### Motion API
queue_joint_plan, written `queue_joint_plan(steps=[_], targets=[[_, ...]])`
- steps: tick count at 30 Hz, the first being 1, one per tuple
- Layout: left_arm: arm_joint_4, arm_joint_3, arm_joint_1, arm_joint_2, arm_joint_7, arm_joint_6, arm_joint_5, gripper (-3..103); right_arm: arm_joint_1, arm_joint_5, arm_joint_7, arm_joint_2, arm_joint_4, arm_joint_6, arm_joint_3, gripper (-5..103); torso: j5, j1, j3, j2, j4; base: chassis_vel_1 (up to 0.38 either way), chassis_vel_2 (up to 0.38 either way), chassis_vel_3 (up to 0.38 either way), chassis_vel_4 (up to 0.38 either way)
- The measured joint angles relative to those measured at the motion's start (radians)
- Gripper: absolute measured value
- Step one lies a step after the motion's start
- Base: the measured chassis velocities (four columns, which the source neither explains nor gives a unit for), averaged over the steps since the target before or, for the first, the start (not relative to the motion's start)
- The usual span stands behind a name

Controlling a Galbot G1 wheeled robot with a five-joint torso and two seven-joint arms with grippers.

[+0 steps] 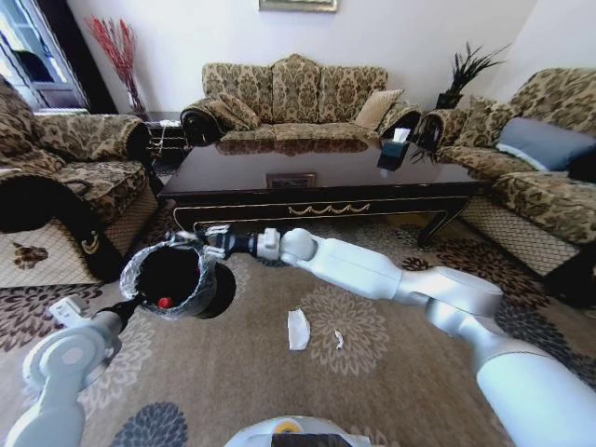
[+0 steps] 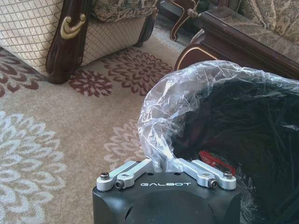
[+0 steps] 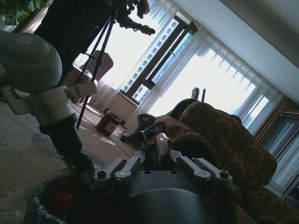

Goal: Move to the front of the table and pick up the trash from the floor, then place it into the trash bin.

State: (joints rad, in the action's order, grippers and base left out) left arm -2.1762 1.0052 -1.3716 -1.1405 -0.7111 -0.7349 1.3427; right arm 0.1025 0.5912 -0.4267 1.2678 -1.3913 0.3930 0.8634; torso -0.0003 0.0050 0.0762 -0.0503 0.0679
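The black trash bin (image 1: 174,277) with its crinkly clear liner is held above the patterned floor (image 1: 242,372) in front of the dark table (image 1: 317,172). My left gripper (image 1: 133,300) is shut on the bin's lined rim (image 2: 161,149). A red-capped bottle (image 1: 165,302) lies inside the bin (image 2: 243,140). My right gripper (image 1: 196,238) hovers over the bin's far rim, its fingers (image 3: 161,142) closed on a small object. A white crumpled wrapper (image 1: 298,328) and a small scrap (image 1: 339,340) lie on the carpet to the right of the bin.
Patterned sofas ring the table: one at the back (image 1: 293,93), one at the left (image 1: 65,177), one at the right (image 1: 540,168). A sofa's carved leg (image 2: 63,46) stands close to the bin. Open carpet lies between me and the table.
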Motion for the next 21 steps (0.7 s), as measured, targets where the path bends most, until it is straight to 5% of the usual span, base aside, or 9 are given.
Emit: queue_joint_plan(steps=[15,21], targets=[[-0.006,0.004,-0.004,-0.012,0.004,-0.001,-0.004,2,-0.013,-0.090,-0.041,0.013,0.045,-0.044,0.042,19,0.0003,0.000,0.000,0.000,0.0001,0.000,0.000,0.000,0.000],[-0.015,0.006,-0.010,-0.020,0.006,-0.001,-0.006,2,0.000,-0.079,-0.069,0.012,0.054,-0.049,0.036,42,0.0003,0.000,0.000,0.000,-0.0001,0.000,0.000,0.000,0.000]])
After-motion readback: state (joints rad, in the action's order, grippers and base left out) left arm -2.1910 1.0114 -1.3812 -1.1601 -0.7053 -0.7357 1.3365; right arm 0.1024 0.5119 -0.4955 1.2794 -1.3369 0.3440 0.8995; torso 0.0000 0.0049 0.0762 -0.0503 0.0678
